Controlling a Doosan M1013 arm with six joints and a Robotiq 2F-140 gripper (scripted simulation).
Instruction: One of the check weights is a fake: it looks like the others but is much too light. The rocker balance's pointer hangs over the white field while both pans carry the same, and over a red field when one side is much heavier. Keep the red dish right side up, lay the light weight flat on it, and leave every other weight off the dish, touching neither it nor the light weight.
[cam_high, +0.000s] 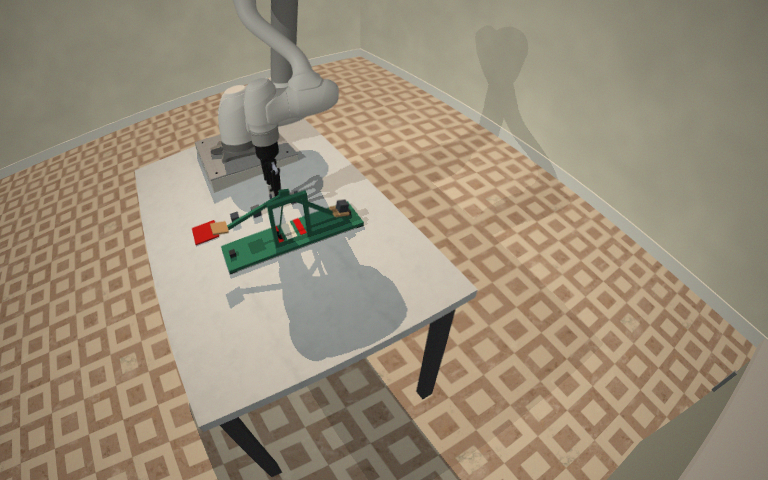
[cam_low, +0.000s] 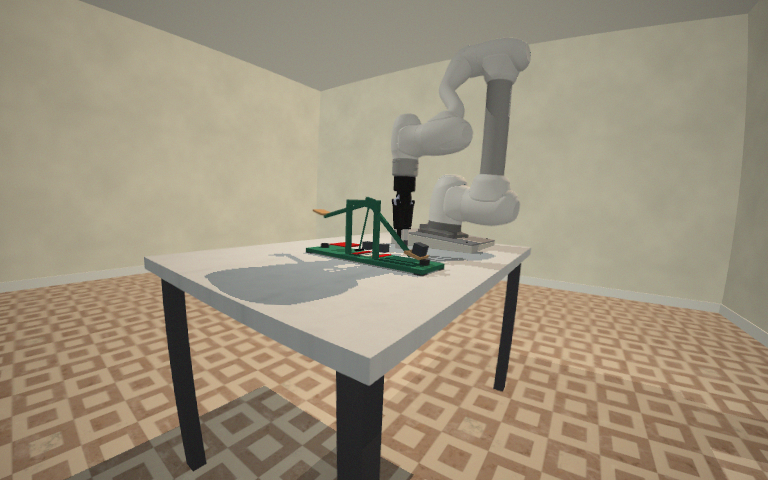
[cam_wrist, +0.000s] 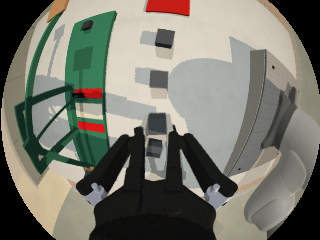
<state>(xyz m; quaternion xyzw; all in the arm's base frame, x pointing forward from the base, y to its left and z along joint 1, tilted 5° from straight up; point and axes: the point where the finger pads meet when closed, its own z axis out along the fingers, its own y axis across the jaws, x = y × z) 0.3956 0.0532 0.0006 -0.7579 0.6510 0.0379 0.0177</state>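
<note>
Across the middle of the room, a white table (cam_high: 339, 316). At its far end, bolted to a grey base plate (cam_high: 212, 183), the pale arm (cam_high: 266, 107), folded over so that the wrist points straight down behind the balance.

In front of the arm, the green rocker balance (cam_high: 249, 257), set lengthwise left to right. Tilts hard: right pan (cam_high: 340, 213) down on the base under a dark weight (cam_high: 342, 204), left pan (cam_high: 219, 227) raised and bare. Pointer apparently over a red field (cam_high: 279, 232), as fits one loaded side.

At the left, the red dish (cam_high: 202, 233), flat and right side up, nothing on it. Seen from above, lies partly beneath the raised pan.

Smaller still, on the table behind the balance, two loose weights (cam_wrist: 164, 39) (cam_wrist: 159, 79) in a row towards the dish. A small fixed stop on the near-left of the green base.

Behind the balance post, the gripper (cam_wrist: 156, 135), nearly closed, fingers clamped on a dark held weight (cam_wrist: 158, 123), probably on its way to a weighing. Cannot tell yet which weight is the light one.
</note>
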